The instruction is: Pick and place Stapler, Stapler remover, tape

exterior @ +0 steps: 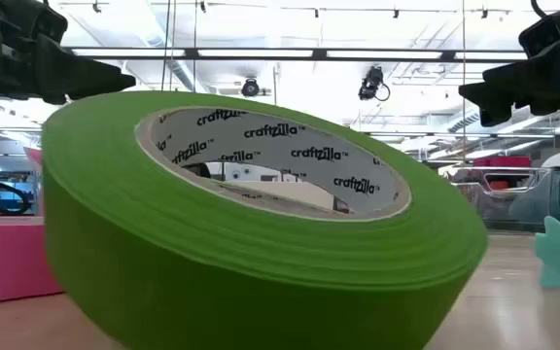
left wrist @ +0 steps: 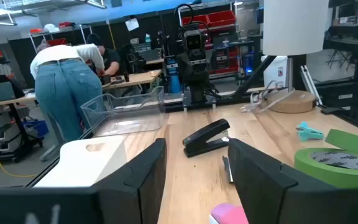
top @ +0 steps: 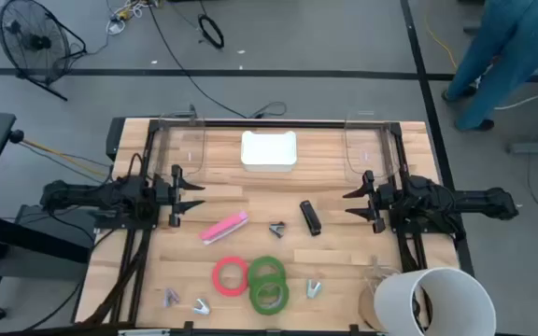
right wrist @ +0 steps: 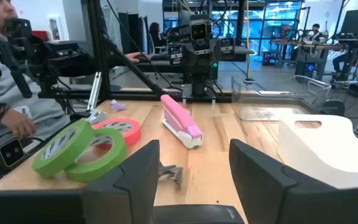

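On the table (top: 344, 271), tapes (top: 267, 282) lie between both parted (empty) end effectors, nearer the front

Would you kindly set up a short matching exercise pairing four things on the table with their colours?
Things:
1. stapler beside the left gripper
2. stapler beside the right gripper
3. tape roll farthest left
4. tray at the far edge

Colours:
A. white
B. red-pink
C. black
D. pink

Pairs: 1-D, 2-C, 3-B, 4-A
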